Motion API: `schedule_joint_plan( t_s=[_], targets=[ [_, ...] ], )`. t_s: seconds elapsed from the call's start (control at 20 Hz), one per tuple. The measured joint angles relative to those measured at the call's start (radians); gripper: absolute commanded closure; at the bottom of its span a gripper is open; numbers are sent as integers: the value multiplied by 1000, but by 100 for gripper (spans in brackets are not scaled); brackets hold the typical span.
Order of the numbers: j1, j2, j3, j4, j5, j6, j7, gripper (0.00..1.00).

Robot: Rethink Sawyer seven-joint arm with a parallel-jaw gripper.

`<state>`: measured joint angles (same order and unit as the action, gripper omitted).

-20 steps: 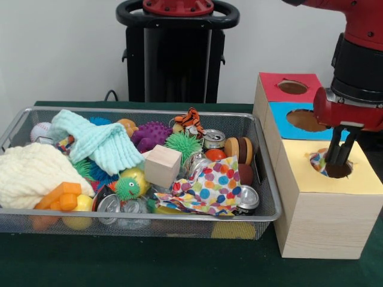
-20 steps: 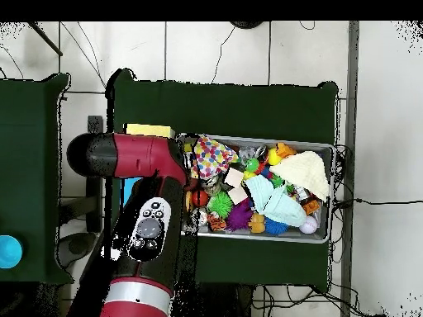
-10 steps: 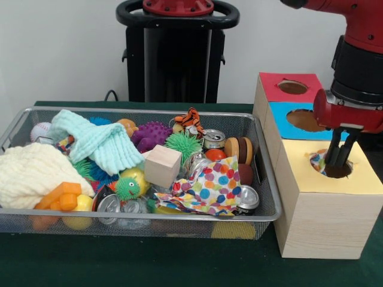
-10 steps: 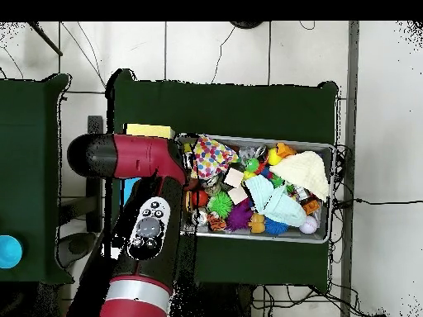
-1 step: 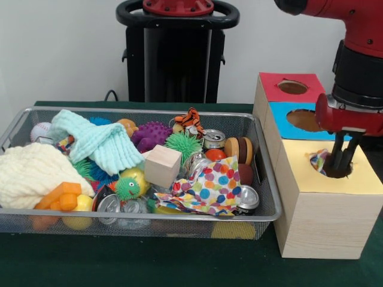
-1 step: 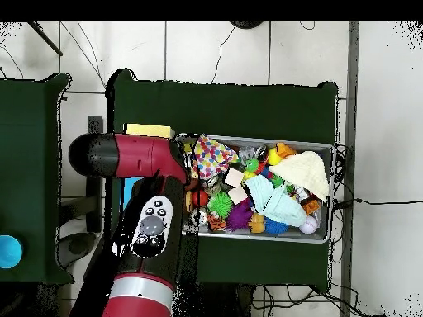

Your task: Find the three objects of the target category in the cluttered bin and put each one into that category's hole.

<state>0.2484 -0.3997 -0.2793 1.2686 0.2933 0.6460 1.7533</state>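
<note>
The gripper (image 5: 340, 164) is hanging straight down over the yellow-topped section (image 5: 359, 179) of the wooden box, its dark fingers (image 5: 345, 156) sitting close together with their tips dipping into the round hole (image 5: 334, 167) there. A scrap of polka-dot cloth (image 5: 319, 159) is poking up at the left rim of that hole, right against the fingers; whether they are actually pinching it I cannot tell, since the tips are lost in the dark of the opening.

Behind the yellow section, the blue-topped one (image 5: 299, 119) and the red-topped one (image 5: 291, 86) are each showing their own hole, and the gripper is standing well clear of both.

To the left, the wire bin (image 5: 24, 222) is sitting just beside the box, crammed full. A bigger polka-dot cloth (image 5: 206, 191) is lying crumpled at the front right of the pile, near the box but well apart from the gripper. A pale blue knitted cloth (image 5: 99, 143) is draping over the middle left, and a cream knitted cloth (image 5: 30, 173) is bulging at the left end. Among them a wooden cube (image 5: 162, 165), a green spiky ball (image 5: 182, 145), a purple spiky ball (image 5: 151, 134), a small tiger toy (image 5: 190, 119) and some cans (image 5: 246, 199) are lying jumbled.

From above, the red arm (image 6: 132, 157) is covering most of the box, and the gripper is hidden beneath it.
</note>
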Motion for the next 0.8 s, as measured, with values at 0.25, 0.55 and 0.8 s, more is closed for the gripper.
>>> schedule_joint_plan(
  t_s=[0.25, 0.55, 0.8],
  targets=[
    [0, -34, 0, 0, 7, 0, 0, 100],
    [0, -66, 0, -2, 10, 0, 0, 100],
    [2, -82, 0, -8, 10, 1, 0, 100]
  ],
)
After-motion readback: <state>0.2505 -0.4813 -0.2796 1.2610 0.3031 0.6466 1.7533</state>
